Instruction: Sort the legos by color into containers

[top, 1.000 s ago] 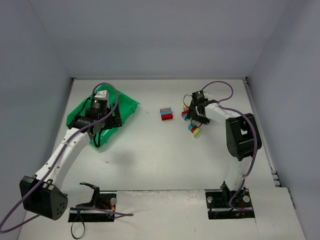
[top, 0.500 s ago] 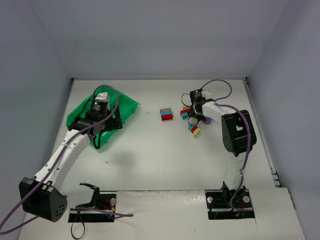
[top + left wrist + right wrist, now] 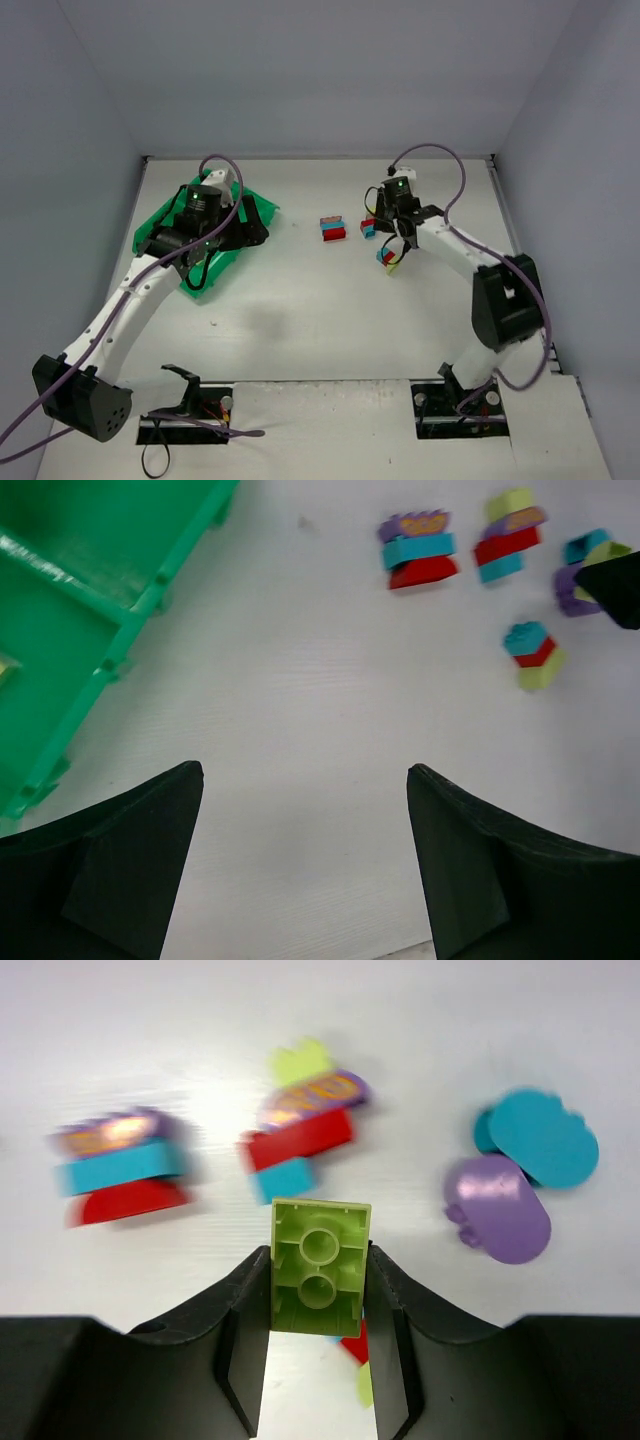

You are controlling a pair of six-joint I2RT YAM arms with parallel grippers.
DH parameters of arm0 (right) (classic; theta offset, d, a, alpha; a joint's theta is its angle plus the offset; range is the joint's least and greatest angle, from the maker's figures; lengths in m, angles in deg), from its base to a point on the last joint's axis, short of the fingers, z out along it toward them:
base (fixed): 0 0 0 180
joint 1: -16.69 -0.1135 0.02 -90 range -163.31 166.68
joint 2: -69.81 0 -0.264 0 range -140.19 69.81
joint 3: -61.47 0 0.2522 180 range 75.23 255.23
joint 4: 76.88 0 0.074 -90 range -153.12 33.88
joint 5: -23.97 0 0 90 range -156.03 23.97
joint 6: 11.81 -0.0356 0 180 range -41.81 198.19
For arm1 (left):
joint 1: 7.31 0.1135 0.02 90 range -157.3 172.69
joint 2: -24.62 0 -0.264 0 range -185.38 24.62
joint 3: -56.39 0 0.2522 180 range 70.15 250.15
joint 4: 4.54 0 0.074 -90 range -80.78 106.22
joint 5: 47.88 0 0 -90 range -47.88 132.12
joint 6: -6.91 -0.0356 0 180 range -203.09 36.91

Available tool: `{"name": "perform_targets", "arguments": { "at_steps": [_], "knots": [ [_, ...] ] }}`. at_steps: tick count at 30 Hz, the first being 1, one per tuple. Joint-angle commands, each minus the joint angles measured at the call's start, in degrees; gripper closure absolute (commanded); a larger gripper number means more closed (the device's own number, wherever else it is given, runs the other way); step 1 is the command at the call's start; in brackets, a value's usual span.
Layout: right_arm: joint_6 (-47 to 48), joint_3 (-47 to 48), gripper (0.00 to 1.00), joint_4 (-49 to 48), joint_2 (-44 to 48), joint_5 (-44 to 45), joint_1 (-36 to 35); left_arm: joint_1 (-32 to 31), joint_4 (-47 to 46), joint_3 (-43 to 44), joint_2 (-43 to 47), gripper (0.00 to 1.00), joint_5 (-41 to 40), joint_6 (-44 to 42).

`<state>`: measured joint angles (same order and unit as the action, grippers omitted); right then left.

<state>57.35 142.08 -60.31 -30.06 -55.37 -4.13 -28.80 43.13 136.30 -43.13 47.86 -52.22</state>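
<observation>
Right hand (image 3: pixel 320 1300): closed on one yellow-green brick (image 3: pixel 320 1260). The brick is clamped between the two fingers with its hollow underside turned to the wrist camera. It is lifted off the table (image 3: pixel 150 1020).

Just beyond the fingertips a four-colour stack (image 3: pixel 305 1125) of yellow-green, purple, red and cyan is noted. Further left of the hand a purple-cyan-red stack (image 3: pixel 125 1165) is seen. To the right of the hand a purple piece (image 3: pixel 497 1208) is touching a cyan piece (image 3: pixel 540 1135). Under the held brick a red and yellow-green stack (image 3: pixel 353 1348) is partly hidden.

Left hand (image 3: pixel 300 860): fingers spread wide, only bare table seen between them. The green tray (image 3: pixel 90 600) lies ahead and to the left of this hand. All the loose stacks lie ahead and to its right, well apart from the tray.
</observation>
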Motion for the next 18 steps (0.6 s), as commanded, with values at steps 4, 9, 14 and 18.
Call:
{"name": "perform_targets", "arguments": {
  "at_steps": [4, 9, 14, 18],
  "knots": [
    [13.0, -4.7, 1.00, -9.8, 20.0, -12.3, -5.7, -3.4, -9.1, 8.2, -0.5, 0.24, 8.4, 5.9],
    [14.2, -8.9, 1.00, -14.9, 26.4, -19.3, -10.5, -7.3, -13.7, 10.9, -1.9, 0.24, 10.1, 8.0],
    [13.8, -9.5, 1.00, -16.3, 29.6, -24.8, -13.5, -12.5, -16.4, 13.4, -4.8, 0.24, 9.3, 8.4],
    [14.2, -8.7, 1.00, -16.6, 30.4, -27.6, -15.0, -15.1, -18.4, 14.4, -6.8, 0.25, 8.2, 8.8]
  ]
}}
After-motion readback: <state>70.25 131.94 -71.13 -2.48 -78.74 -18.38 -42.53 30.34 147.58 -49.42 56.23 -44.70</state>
